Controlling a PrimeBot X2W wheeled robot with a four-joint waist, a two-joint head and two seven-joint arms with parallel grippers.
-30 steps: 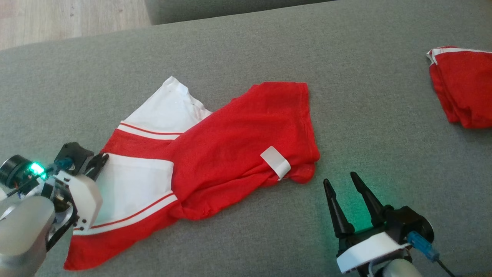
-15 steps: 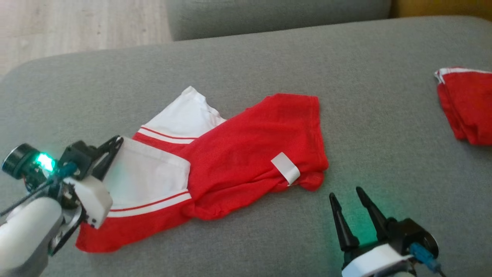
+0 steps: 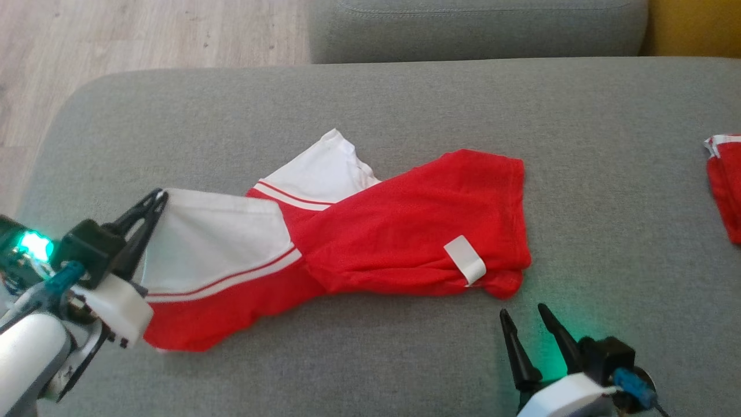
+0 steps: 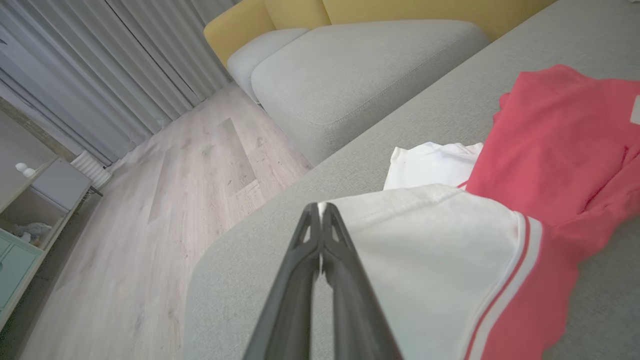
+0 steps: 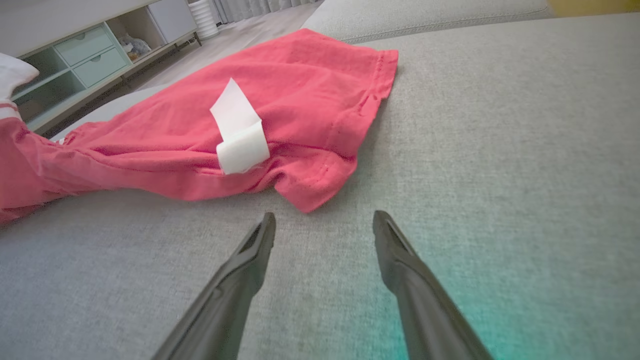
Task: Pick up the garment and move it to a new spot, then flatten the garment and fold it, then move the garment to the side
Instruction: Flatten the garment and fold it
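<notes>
Trouble, if it comes, looks likeliest at the left end of the grey woven sofa seat (image 3: 405, 98). There the robot's left fingers (image 3: 142, 217) (image 4: 305, 250) are pressed fully together on the very corner of a red-and-white knit sports shirt (image 3: 399, 226) (image 4: 550, 140) (image 5: 300, 85). They hold only a thin pinch of its white panel at their tips, and that corner appears raised off the cushion. The rest of the shirt lies twisted across the middle of the seat. A white sleeve pokes out behind it, and a white looped tag (image 3: 466, 262) (image 5: 239, 132) rests on the red edge nearest the robot.

The right fingers (image 3: 514, 347) (image 5: 240, 280) stand spread wide and empty. They point at the shirt's red corner from just beside it, without touching the cloth.

So small a bite could slip under a firm pull, dropping the corner back into a heap. With only one end held, a tug may tighten the twist at the waist rather than flatten it. A pull further left would drag the cloth toward the cushion's rounded edge, with pale wooden floor (image 3: 145, 29) beyond.

The right fingers also risk closing on the loose tag, or on the sofa's own weave, instead of the hem. A second folded red cloth (image 3: 723, 191) lies well apart at the far right.
</notes>
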